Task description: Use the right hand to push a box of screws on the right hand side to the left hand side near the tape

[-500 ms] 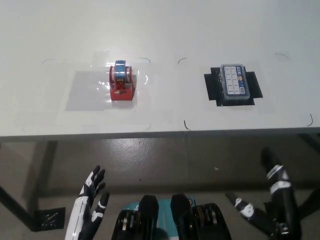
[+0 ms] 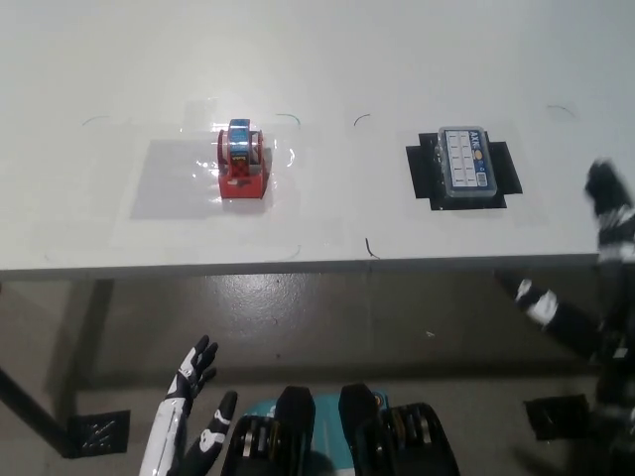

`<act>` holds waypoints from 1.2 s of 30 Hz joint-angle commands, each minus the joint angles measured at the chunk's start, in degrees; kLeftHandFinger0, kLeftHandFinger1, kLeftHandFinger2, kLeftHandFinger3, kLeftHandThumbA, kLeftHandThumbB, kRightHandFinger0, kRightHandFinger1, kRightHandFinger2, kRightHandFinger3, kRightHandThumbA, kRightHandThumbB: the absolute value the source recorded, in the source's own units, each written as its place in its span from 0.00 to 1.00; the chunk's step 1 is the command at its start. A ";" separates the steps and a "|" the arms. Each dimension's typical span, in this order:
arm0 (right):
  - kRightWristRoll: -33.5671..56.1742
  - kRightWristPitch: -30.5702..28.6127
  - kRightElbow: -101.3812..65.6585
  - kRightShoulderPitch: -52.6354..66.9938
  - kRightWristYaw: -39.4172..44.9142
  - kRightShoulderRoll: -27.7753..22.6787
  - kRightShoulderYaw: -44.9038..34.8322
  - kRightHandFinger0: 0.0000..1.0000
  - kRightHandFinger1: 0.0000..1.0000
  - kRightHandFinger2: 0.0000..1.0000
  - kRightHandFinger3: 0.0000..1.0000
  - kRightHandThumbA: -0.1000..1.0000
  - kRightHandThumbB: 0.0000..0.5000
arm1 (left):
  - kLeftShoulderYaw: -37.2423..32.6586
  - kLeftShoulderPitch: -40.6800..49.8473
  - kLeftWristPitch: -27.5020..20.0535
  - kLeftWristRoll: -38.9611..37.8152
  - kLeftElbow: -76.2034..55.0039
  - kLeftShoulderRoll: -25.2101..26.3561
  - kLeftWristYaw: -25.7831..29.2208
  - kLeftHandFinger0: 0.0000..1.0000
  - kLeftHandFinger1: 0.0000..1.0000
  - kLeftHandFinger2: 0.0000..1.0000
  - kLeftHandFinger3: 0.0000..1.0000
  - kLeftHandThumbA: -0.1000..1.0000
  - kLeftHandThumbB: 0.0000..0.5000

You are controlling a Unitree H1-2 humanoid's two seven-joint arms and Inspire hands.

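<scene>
The box of screws [image 2: 465, 164], a clear plastic case with a blue label, lies on a black mat [image 2: 422, 171] on the right part of the white table [image 2: 327, 59]. The tape [image 2: 243, 161], a red dispenser with a blue roll, stands on the left part. My black right hand [image 2: 595, 278] is raised at the far right edge, fingers spread, to the right of and nearer than the box, not touching it. My white left hand [image 2: 190, 412] rests low at the bottom left, below the table edge, fingers apart.
The table's front edge [image 2: 298, 266] runs across the middle of the view; below it lies dark floor with table legs [image 2: 91, 327]. Bare white tabletop stretches between the tape and the box.
My right hand has risen from below the table edge up and to the right, now level with the table's right side. The left hand has barely moved.
</scene>
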 commanded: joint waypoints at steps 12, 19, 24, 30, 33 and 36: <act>0.87 6.42 28.54 -26.59 2.20 -5.75 -3.08 1.00 1.00 1.00 1.00 1.00 0.25 | -2.04 2.16 -2.35 1.48 -2.31 0.95 2.61 1.00 1.00 1.00 1.00 0.77 0.20; 3.57 4.13 47.93 -37.72 3.82 -6.10 -3.57 1.00 1.00 1.00 1.00 1.00 0.30 | -3.22 3.16 -2.35 1.78 -2.56 1.42 3.70 1.00 1.00 1.00 1.00 0.78 0.19; 9.01 3.38 63.00 -45.16 7.19 -5.28 -6.71 1.00 1.00 1.00 1.00 1.00 0.31 | -3.87 3.42 -2.35 0.85 -2.77 2.14 3.80 1.00 1.00 1.00 1.00 0.75 0.18; 10.52 2.44 78.30 -51.28 9.00 -5.13 -9.32 1.00 1.00 1.00 1.00 1.00 0.46 | -4.06 3.67 -2.35 0.58 -2.91 2.21 3.85 1.00 1.00 1.00 1.00 0.78 0.19; 12.48 3.16 82.66 -52.24 9.77 -4.51 -11.39 1.00 1.00 1.00 1.00 1.00 0.38 | -4.12 4.24 -2.35 0.42 -3.20 2.30 4.01 1.00 1.00 1.00 1.00 0.78 0.17; 12.74 4.22 85.25 -52.07 9.47 -4.19 -12.31 1.00 1.00 1.00 1.00 1.00 0.36 | -4.41 4.62 -2.35 0.45 -3.51 2.38 4.47 1.00 1.00 1.00 1.00 0.78 0.15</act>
